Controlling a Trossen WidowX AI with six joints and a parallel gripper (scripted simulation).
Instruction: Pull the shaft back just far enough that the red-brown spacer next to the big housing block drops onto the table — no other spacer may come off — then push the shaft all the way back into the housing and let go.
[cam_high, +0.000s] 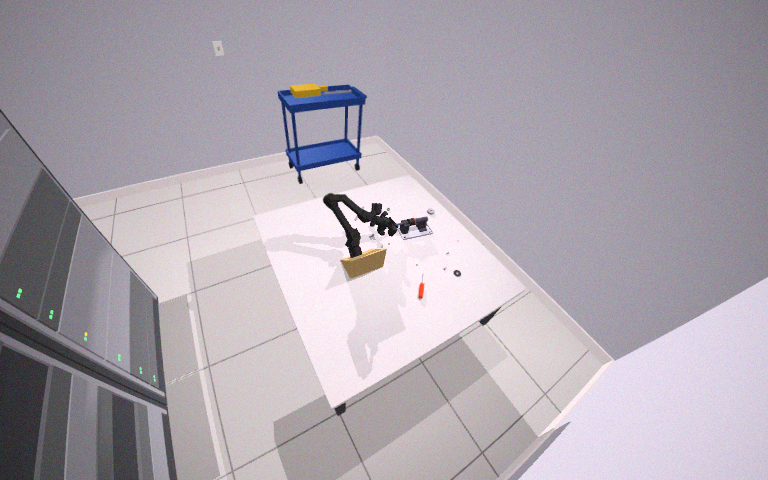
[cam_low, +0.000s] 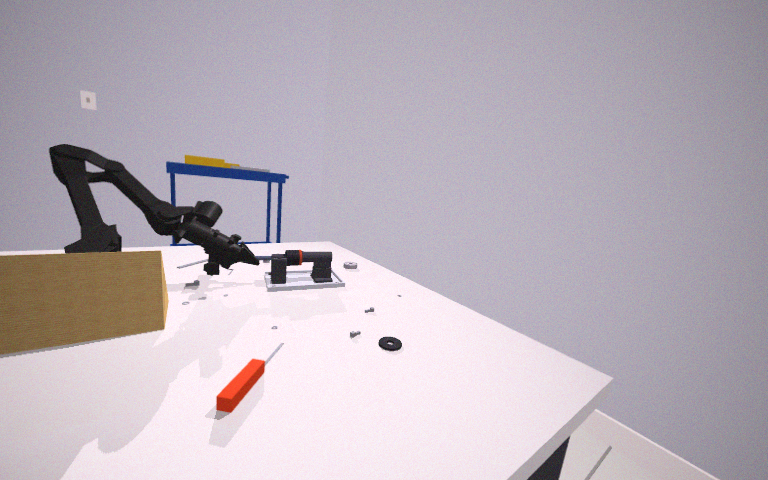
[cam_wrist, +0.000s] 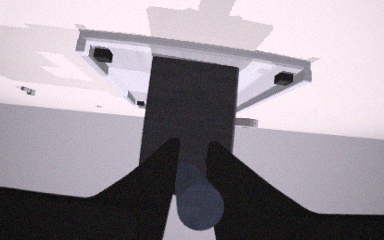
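Gripper grasps the blue-grey shaft by its outer end; from there the shaft's long axis runs level through the near support block toward the red-brown spacer beside the big housing block, so the pull should follow that line.

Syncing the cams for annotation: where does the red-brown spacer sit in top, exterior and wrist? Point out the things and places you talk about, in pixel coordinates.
Top: red-brown spacer (cam_high: 415, 221) (cam_low: 300, 257) right of centre, slightly above mid-height, a thin band among dark parts.
Exterior: left of centre, just below mid-height, against the big housing block (cam_high: 421, 221) (cam_low: 322, 264).
Wrist: not visible; the dark upright block (cam_wrist: 192, 107) fills the line of sight.
Shared landmark: the pale base tray (cam_high: 417, 236) (cam_low: 305, 286) (cam_wrist: 195, 46), in all three.
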